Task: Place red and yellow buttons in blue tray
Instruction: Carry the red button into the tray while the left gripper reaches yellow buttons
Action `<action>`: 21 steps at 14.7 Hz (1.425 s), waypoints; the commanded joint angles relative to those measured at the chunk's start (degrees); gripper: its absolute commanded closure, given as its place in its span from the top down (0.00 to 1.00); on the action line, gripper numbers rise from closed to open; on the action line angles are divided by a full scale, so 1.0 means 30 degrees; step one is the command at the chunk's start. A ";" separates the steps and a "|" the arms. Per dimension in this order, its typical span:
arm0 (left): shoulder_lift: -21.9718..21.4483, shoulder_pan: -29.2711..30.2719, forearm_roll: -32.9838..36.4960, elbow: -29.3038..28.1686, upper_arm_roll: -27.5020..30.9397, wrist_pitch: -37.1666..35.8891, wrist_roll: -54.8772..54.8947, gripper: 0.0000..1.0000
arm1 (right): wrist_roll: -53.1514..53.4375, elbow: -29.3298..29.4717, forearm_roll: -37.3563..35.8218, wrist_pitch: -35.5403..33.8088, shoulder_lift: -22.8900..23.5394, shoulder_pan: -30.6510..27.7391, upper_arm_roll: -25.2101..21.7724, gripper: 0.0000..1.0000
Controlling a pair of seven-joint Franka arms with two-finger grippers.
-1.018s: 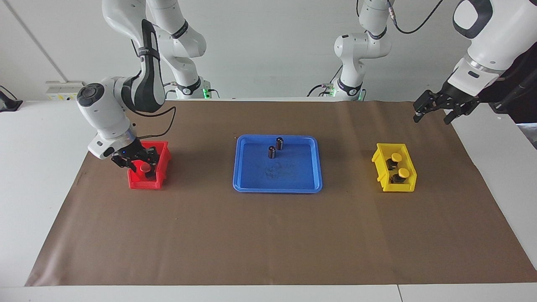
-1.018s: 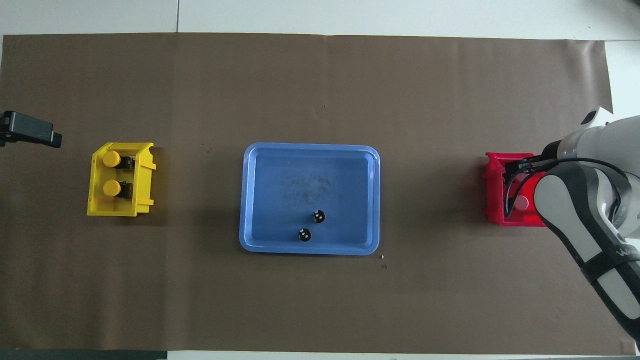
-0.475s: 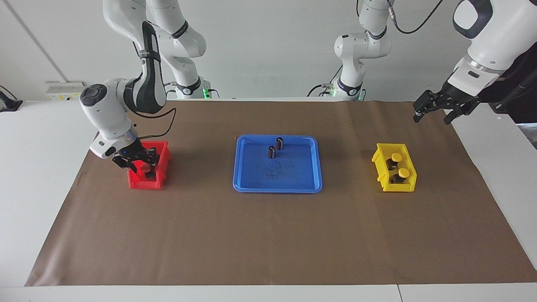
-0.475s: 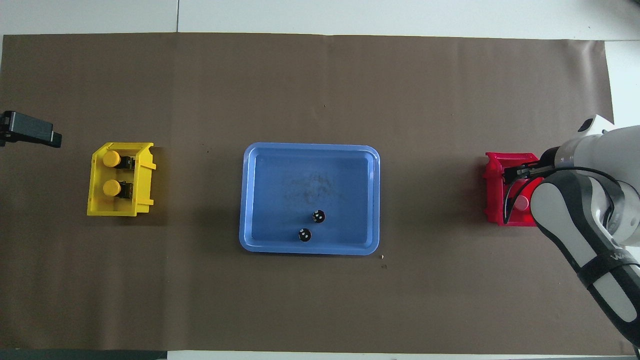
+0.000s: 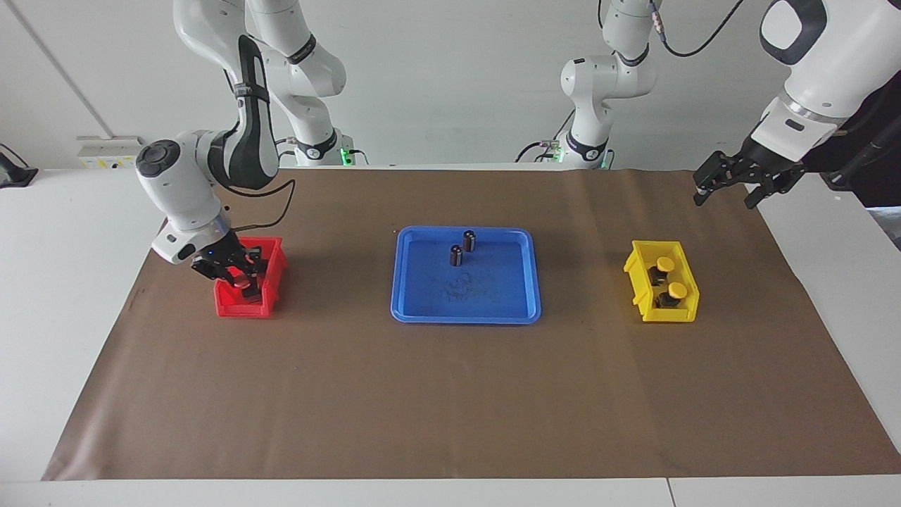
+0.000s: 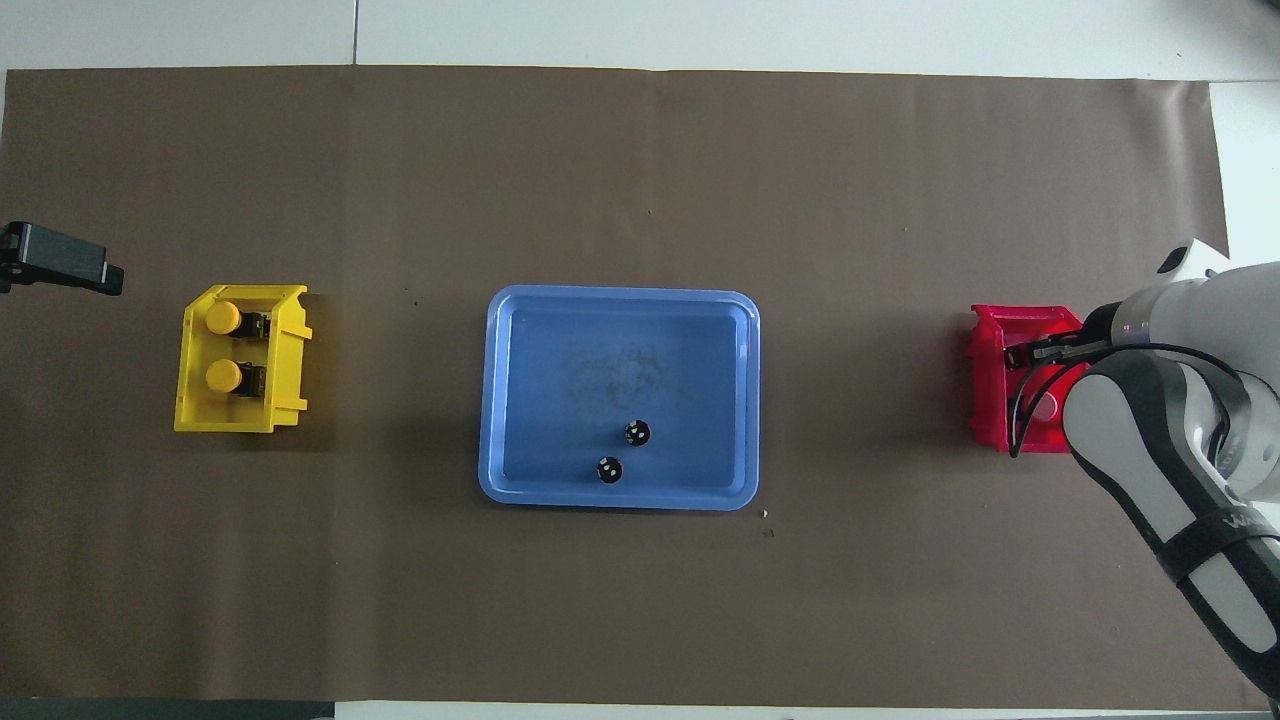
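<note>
The blue tray [image 5: 464, 314] [image 6: 620, 340] lies mid-table. Two yellow buttons [image 5: 662, 265] [image 5: 677, 289] [image 6: 222, 317] [image 6: 222, 376] sit in the yellow bin [image 5: 662, 314] [image 6: 225, 425] toward the left arm's end. My right gripper [image 5: 236, 273] reaches down into the red bin [image 5: 239, 308] [image 6: 985, 370] toward the right arm's end. One red button [image 6: 1045, 405] shows in that bin, partly under the arm. The other red button is hidden. My left gripper [image 5: 727, 193] is open and empty, raised over the table's edge beside the yellow bin.
Two dark capless cylinders [image 5: 469, 240] [image 5: 456, 255] [image 6: 637, 432] [image 6: 609, 469] stand in the tray, in the part nearer the robots. Brown paper [image 5: 450, 394] covers the table between the bins and the tray.
My right gripper has shifted a little inside the red bin, and the red cap seen by it a second ago in the facing view is now covered. The left arm has not moved.
</note>
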 commanded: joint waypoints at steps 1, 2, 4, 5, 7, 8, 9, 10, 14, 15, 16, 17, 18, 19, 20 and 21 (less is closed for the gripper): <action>-0.0597 0.0135 0.0292 -0.0716 -0.0045 0.0423 0.0295 1.00 | -0.1033 0.2563 0.0038 -0.2682 0.0379 -0.0121 0.0101 0.16; -0.0597 0.0135 0.0292 -0.0716 -0.0074 0.0423 0.0295 1.00 | -0.1180 0.4025 -0.0369 -0.4174 0.0702 -0.0122 0.0101 0.16; -0.0597 0.0135 0.0292 -0.0716 -0.0074 0.0423 0.0295 1.00 | -0.1065 0.6956 -0.0666 -0.7251 0.1202 0.0082 0.0276 0.16; -0.0597 0.0135 0.0292 -0.0716 -0.0074 0.0423 0.0295 1.00 | -0.0890 0.8101 -0.0667 -0.8396 0.1377 0.0663 0.0276 0.16; -0.0597 0.0019 0.0292 -0.0716 -0.0074 0.0626 0.0208 1.00 | 0.1847 1.1055 -0.1073 -1.1059 0.2282 0.2155 0.0305 0.16; -0.0481 -0.0098 0.0321 -0.0600 -0.0045 0.0802 0.0323 1.00 | 0.3664 1.2289 -0.1106 -1.1885 0.2867 0.3295 0.0306 0.16; -0.0450 0.0104 0.0408 -0.0541 -0.0045 0.0833 0.0295 1.00 | 0.5596 1.3056 -0.1106 -1.2126 0.3163 0.4611 0.0306 0.16; -0.0479 0.0164 0.0409 -0.0569 -0.0016 0.0862 0.0266 1.00 | 0.7907 1.3179 -0.0932 -1.1809 0.3282 0.5958 0.0306 0.16; -0.1412 0.0750 0.0583 -0.3167 -0.0015 0.3549 0.0441 1.00 | 1.6821 1.1338 -0.0842 -0.7184 0.3750 1.1031 0.0335 0.16; -0.1591 0.0808 0.0759 -0.4308 -0.0015 0.4689 0.0441 0.99 | 1.8258 1.1451 -0.0842 -0.6887 0.4332 1.1939 0.0335 0.16; -0.1448 0.1012 0.0760 -0.5305 -0.0044 0.5919 0.0383 0.99 | 1.9403 1.1510 -0.0900 -0.6478 0.4831 1.2500 0.0335 0.16; -0.1272 0.1014 0.0760 -0.6330 -0.0045 0.7381 0.0412 0.99 | 2.0082 1.1482 -0.1046 -0.5952 0.5184 1.3027 0.0335 0.16; -0.1038 0.1014 0.0760 -0.7327 -0.0045 0.8875 0.0412 0.95 | 2.0495 1.1481 -0.1076 -0.5541 0.5709 1.3410 0.0335 0.16; -0.0717 0.1014 0.0760 -0.8004 -0.0045 0.9847 0.0354 0.90 | 2.0760 1.1394 -0.1106 -0.5304 0.6005 1.3587 0.0335 0.16; -0.0395 0.0985 0.0760 -0.8388 -0.0045 1.0466 0.0267 0.83 | 2.1168 1.1393 -0.1135 -0.5099 0.6211 1.3792 0.0335 0.17; -0.0043 0.0956 0.0760 -0.8479 -0.0045 1.0907 0.0179 0.80 | 2.1492 1.1364 -0.1164 -0.4807 0.6619 1.4113 0.0335 0.17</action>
